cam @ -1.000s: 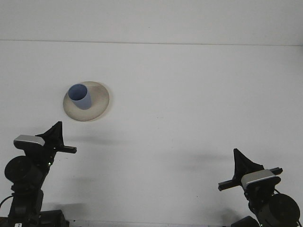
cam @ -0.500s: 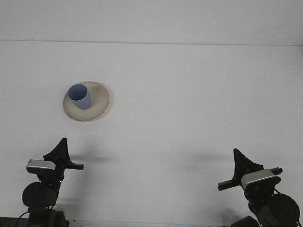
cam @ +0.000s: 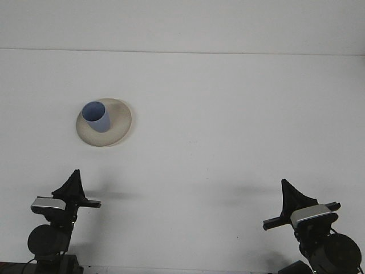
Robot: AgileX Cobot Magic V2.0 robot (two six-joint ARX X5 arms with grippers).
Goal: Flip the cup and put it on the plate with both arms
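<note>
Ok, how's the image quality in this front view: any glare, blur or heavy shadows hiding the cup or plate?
Front view: lighting is even and soft, with no glare on the white table. The blue cup and beige plate are reasonably sharp; the plate throws only a thin shadow at its right rim. Both grippers, left and right, are dark silhouettes with faint shadows beside them.

Plain white table under even light

The white table [cam: 228, 125] fills nearly the whole front view; its far edge runs as a thin straight line near the top, with a pale, bare wall [cam: 182, 23] beyond. Soft grey shadows lie low.
</note>
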